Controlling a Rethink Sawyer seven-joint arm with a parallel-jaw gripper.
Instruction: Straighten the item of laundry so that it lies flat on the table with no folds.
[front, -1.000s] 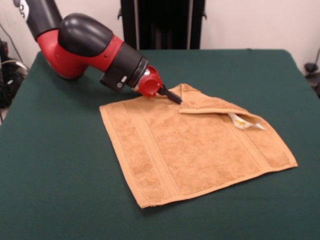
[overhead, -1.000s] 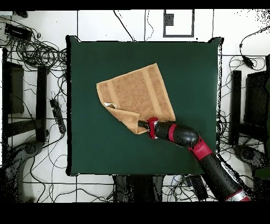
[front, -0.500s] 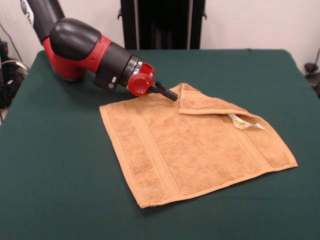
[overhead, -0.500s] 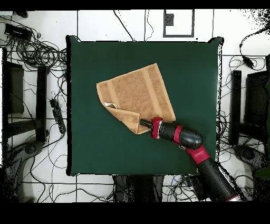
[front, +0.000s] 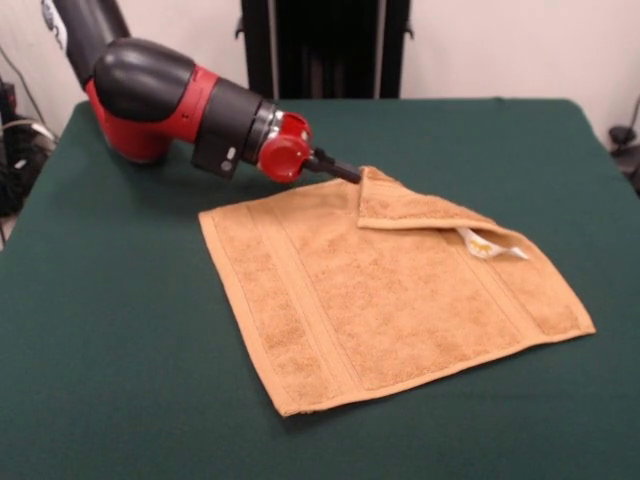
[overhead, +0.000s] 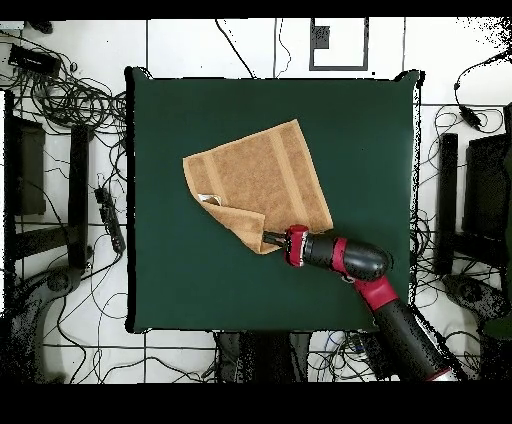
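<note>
Orange towel (front: 380, 295) spread near the middle of the green table (front: 120, 380), one corner doubled back over itself by the white care tag (front: 487, 244). Claw (front: 345, 172) lying low at the tip of that fold, probably placed to catch it and peel it open; apart or together impossible to tell.

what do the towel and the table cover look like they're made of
Towel: likely cotton terry; nubby, matte orange-tan pile with flatter woven bands near the edges and a small white tag. Table cover: seemingly plain dark green cloth, smooth and matte, with no visible pile or sheen; the fibre can't be told.
</note>
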